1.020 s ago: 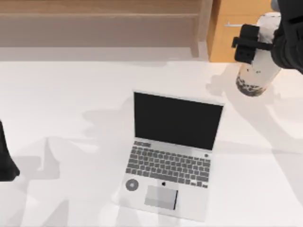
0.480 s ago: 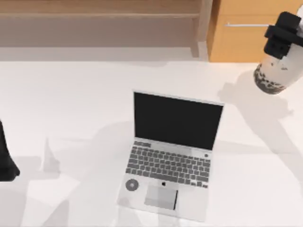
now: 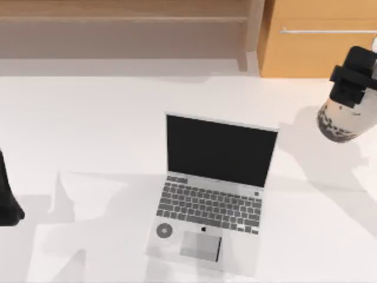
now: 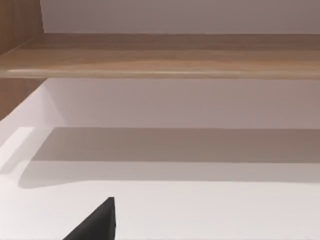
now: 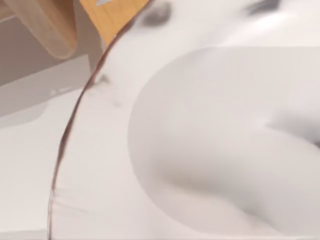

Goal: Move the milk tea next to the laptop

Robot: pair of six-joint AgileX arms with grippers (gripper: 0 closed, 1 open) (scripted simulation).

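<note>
Nearest in the top view, an open silver laptop [image 3: 214, 194] rests on the white table [image 3: 88, 135], its keyboard and trackpad toward the near edge and its dark screen standing upright behind them, turned slightly clockwise. At the table's near left edge, the left arm sits parked, with its dark left gripper [image 3: 7, 197] partly visible; whether its fingers are spread or pressed together cannot be told. In the left wrist view, a black finger tip [image 4: 97, 222] projects over bare tabletop, with a wooden shelf board [image 4: 160, 55] beyond.

Farther back, at the far right of the table, the right gripper [image 3: 353, 76] pinches the milk tea [image 3: 343, 115] by its upper body. The cup is tilted, its pearl-speckled bottom facing the laptop side, and it lies well apart from the laptop, to the right of the screen. In the right wrist view, the milk tea [image 5: 150, 150] appears close up as a pale curved wall.

Farthest, behind the table, stand a wooden shelf unit [image 3: 123, 29] at left and an orange-brown cabinet [image 3: 306, 50] at right.
</note>
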